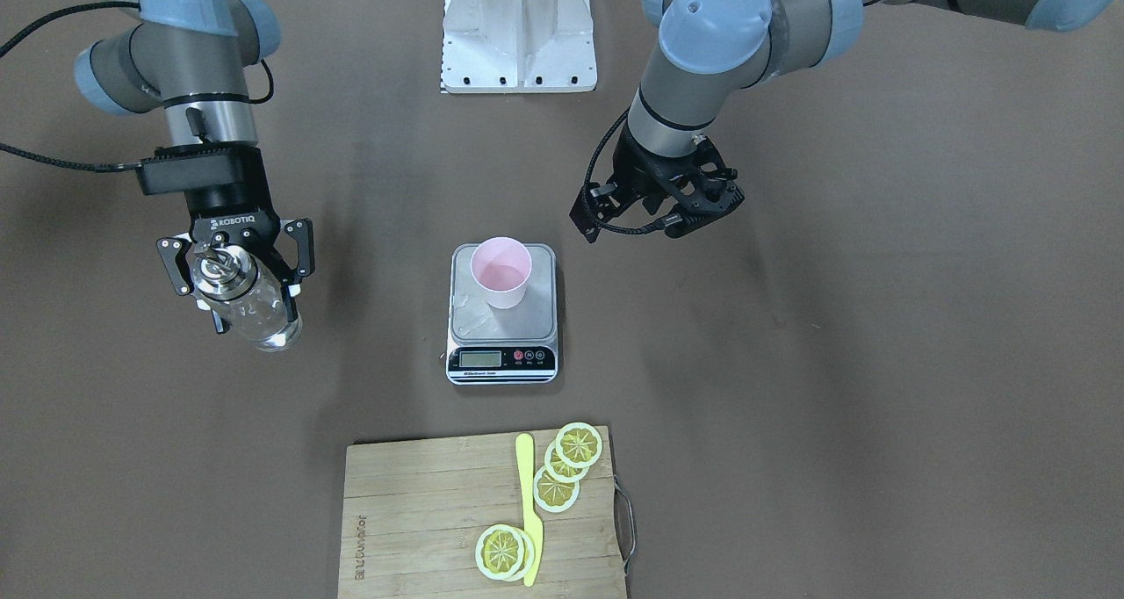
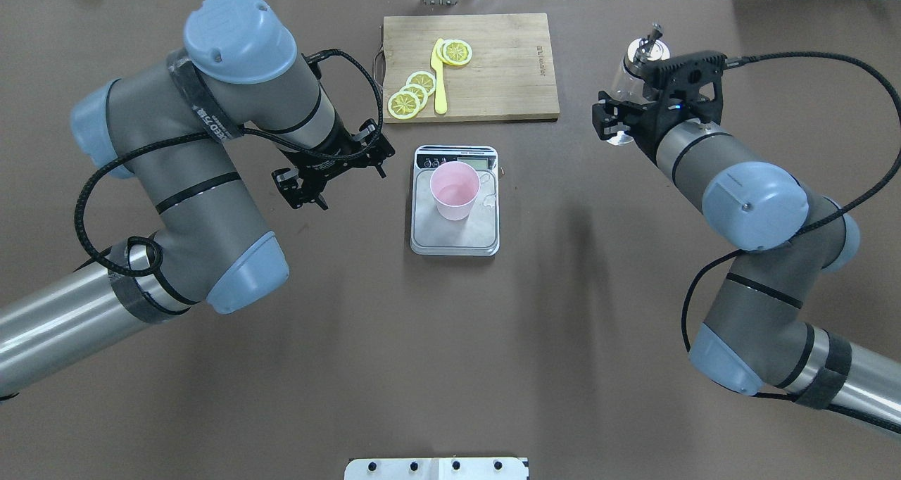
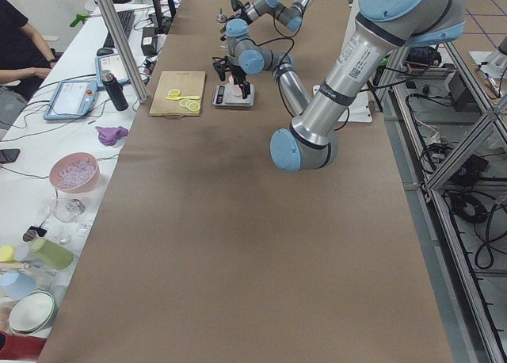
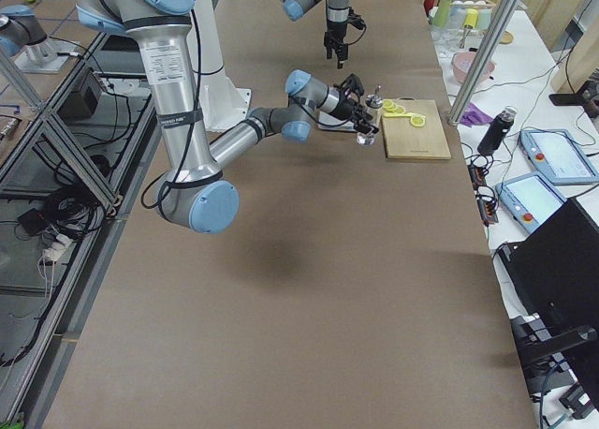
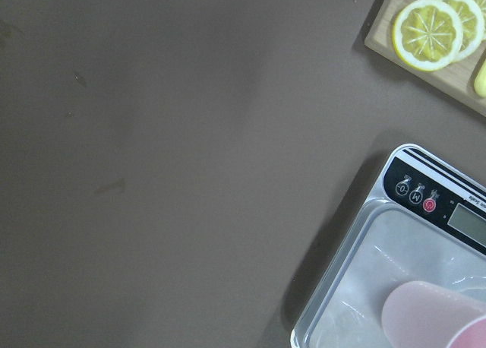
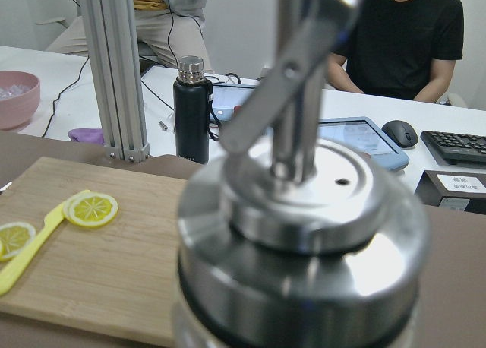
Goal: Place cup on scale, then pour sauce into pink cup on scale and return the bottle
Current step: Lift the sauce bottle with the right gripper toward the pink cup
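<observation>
Over at the operators' edge of the brown table point(image 1: 878, 406) we had a rectangular bamboo cutting board point(image 1: 413, 511) with a few yellow lemon slices point(image 1: 579, 443) and a yellow plastic knife point(image 1: 529, 511) lying on it. It sat near the scale's display end, not touching. Off on the side bench sat a dark metal flask point(image 6: 191, 109) and a round pink bowl point(image 3: 74, 187) with pale bits in it, too small to identify. Closest to the action was the left gripper point(image 2: 331, 174), hanging just beside the scale on the robot's left, apart from the cup. Its fingers were spread wide.

Containers next: the small pale pink tapered plastic cup point(image 1: 500, 274) stood upright, roughly mid-platform, on the small rectangular digital kitchen scale point(image 1: 537, 316) with the silver steel top. Its inside looked pink with a faint sheen, so we couldn't say whether anything was in it. Some clear glinty patches showed on the platform beside it.

The small clear glass bottle point(image 1: 256, 313) with the silver metal pour-spout cap was well apart from the scale on the robot's right, cap up. The right gripper point(image 1: 235, 270) had its fingers pinching the glass body from both sides. We couldn't tell what was inside, but the base was off the table.
</observation>
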Controlling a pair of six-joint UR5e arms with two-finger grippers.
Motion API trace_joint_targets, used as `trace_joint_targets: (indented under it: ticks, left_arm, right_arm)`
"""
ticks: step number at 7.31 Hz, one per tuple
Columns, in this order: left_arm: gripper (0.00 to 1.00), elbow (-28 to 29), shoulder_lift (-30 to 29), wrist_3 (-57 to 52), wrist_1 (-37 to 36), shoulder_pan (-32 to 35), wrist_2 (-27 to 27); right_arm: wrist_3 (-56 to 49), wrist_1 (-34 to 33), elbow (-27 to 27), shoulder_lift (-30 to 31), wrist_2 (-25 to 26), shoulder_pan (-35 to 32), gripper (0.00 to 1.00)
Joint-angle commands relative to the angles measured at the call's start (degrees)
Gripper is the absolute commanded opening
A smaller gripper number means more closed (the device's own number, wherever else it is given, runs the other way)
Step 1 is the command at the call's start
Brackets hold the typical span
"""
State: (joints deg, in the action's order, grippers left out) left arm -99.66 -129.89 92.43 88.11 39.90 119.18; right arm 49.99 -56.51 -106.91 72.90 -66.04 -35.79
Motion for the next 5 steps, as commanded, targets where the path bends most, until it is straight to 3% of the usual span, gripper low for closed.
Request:
trace_joint_targets:
  ticks: [1, 5]
  left_arm:
    - [0.97, 0.08, 0.07, -0.06, 0.57, 0.00, 0.00]
    - [0.97, -0.53, 0.07, -0.15, 0.48, 0.96, 0.00]
  right_arm:
    - [-0.15, -7.22, -2.33, -3.64, -0.32, -0.24, 0.00]
    - [-7.96, -7.30, -2.96, -3.38, -3.57, -0.51, 0.00]
